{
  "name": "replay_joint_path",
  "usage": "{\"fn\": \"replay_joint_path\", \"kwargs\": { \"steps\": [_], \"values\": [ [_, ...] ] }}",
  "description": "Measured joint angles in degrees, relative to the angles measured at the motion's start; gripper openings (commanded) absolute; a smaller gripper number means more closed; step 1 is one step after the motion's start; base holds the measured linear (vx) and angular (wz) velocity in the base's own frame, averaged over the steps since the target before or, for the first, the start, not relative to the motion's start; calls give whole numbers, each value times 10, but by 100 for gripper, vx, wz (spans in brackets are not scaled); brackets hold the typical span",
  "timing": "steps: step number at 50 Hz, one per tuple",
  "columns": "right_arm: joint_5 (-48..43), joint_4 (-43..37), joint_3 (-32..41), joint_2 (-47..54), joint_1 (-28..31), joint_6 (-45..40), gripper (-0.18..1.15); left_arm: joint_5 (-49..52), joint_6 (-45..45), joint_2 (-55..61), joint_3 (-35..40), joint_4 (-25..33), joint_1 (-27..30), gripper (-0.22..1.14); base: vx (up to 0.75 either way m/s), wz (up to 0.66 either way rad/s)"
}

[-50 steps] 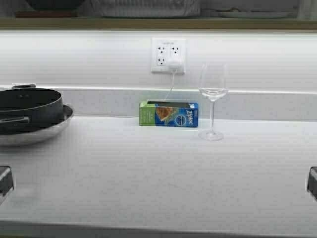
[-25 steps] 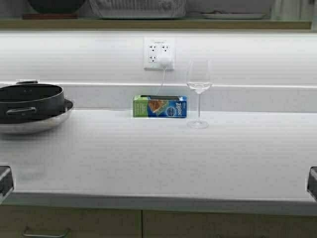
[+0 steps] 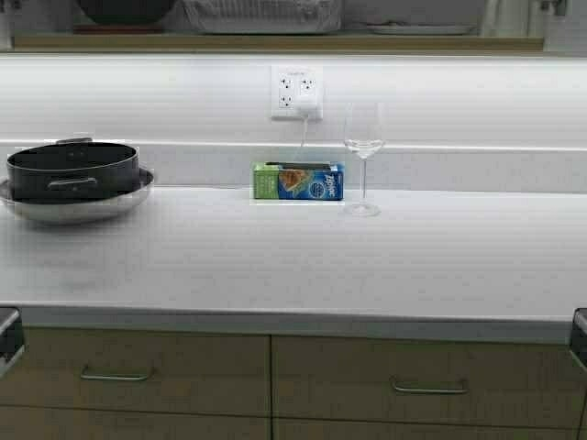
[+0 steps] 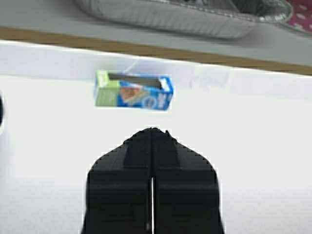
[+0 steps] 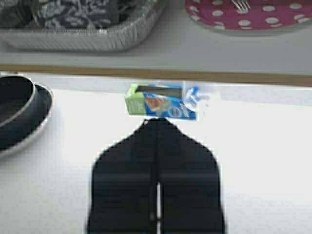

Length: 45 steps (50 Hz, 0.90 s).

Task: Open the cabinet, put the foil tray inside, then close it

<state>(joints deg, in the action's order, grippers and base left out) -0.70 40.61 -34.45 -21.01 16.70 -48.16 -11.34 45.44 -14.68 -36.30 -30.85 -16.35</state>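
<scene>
Black and pressed together, your left tool and right tool each hold nothing, fingers meeting along a thin seam in the wrist views; in the high view only their corners peek in at the lower edges, low and well apart, so both arms sit parked. Beyond them lies the white table, with the zip-bag box against the back wall, the wine glass just beside it, and the black pot in its steel bowl off to your left. Compare this with a second ago: the whole scene has slid up and shrunk, and the tan drawer fronts under the table edge have come into sight, so your base has backed away, nothing on the table has moved. The open compartment above is still in view: the foil tray already rests on the shelf there, with the dotted red plate beside it. Judging by that, placement looks done and closing is what remains, though the open doors of the cabinet are only partly visible, at the sides
</scene>
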Motion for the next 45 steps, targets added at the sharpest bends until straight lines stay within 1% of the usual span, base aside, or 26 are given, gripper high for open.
{"fn": "replay_joint_path", "kwargs": {
  "steps": [5,12,22,27,34,41,45],
  "values": [
    [21,27,-4,-13,-1,-1,8,10,0,-4,-1,0,4,4,-29,2],
    [36,43,-18,-37,-11,-2,8,49,-3,-18,-7,-4,16,4,-26,0],
    [44,46,-41,-93,-66,-2,8,133,-40,-72,-20,-11,54,4,-24,-7],
    [49,47,-52,-128,-97,1,8,162,-69,-116,-27,-11,94,4,-23,-12],
    [55,47,-53,-163,-168,1,8,200,-91,-178,-31,-12,152,4,-25,-12],
    [54,50,-48,-150,-237,2,8,233,-95,-208,-31,-13,231,4,-24,-8],
    [46,55,-29,-129,-278,2,8,233,-94,-209,-25,-13,286,4,-21,-7]
  ]
}}
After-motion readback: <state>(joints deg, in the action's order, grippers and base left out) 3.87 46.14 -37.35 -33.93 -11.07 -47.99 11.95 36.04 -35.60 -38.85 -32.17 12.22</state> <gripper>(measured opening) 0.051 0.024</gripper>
